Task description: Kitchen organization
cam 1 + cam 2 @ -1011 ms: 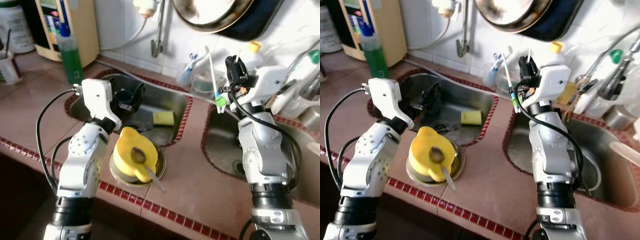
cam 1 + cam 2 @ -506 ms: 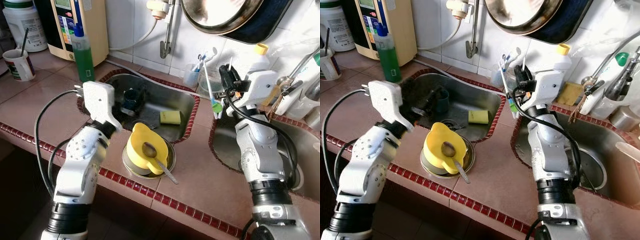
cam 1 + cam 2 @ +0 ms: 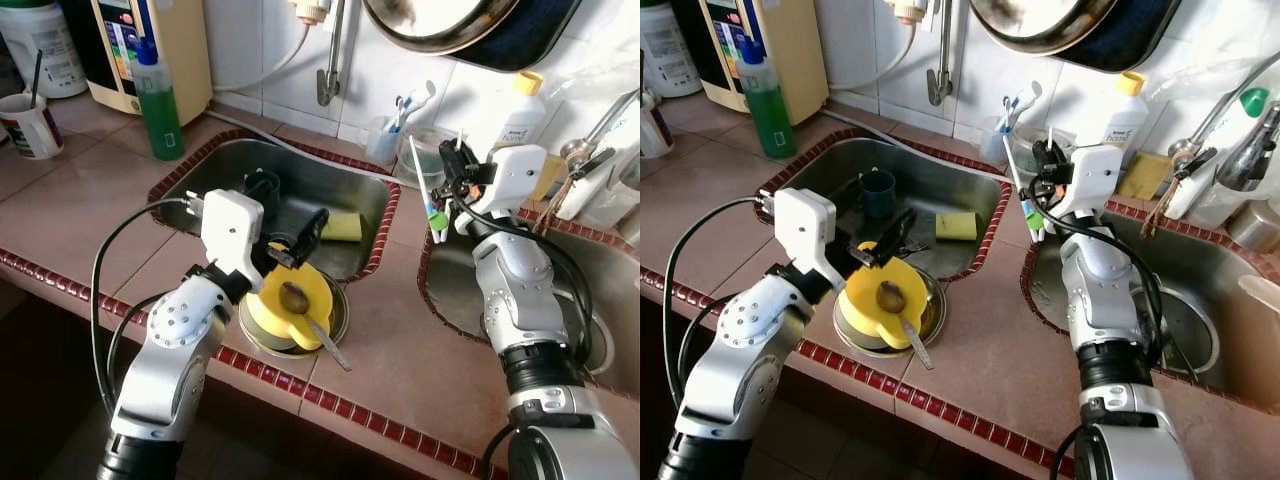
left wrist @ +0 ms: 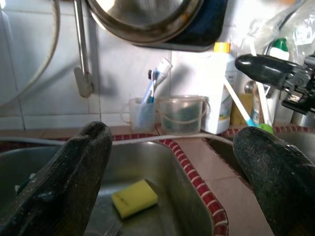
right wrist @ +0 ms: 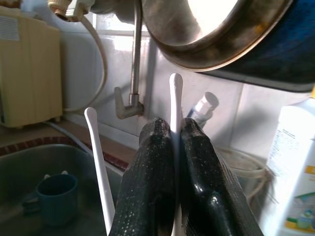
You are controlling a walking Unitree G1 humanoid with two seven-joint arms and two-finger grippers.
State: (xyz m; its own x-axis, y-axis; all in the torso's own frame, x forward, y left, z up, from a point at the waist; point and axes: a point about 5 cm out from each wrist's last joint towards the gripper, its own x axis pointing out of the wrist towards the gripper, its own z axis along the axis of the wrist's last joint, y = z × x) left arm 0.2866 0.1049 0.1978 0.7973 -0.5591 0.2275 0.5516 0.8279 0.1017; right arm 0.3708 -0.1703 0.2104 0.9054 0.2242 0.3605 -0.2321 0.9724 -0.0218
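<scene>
The silver right arm reaches in from the front over the right steel sink, bent at the elbow, with the right gripper (image 5: 173, 147) lifted near the white wall tiles. Its two black fingers (image 5: 147, 167) are pressed together and pinch one white stick of a pair of chopsticks joined by a green piece (image 3: 436, 212), which hangs down over the counter edge. The second white stick (image 5: 98, 162) sits just beside the fingers. The left arm bends low over the counter, and the left gripper (image 3: 296, 238) reaches above the yellow plastic jug (image 3: 290, 300) that sits in a round metal bowl (image 3: 925, 330). Its fingers (image 4: 74, 172) are spread wide apart and hold nothing. A yellow sponge (image 4: 134, 197) lies in the left sink (image 3: 320, 180).
</scene>
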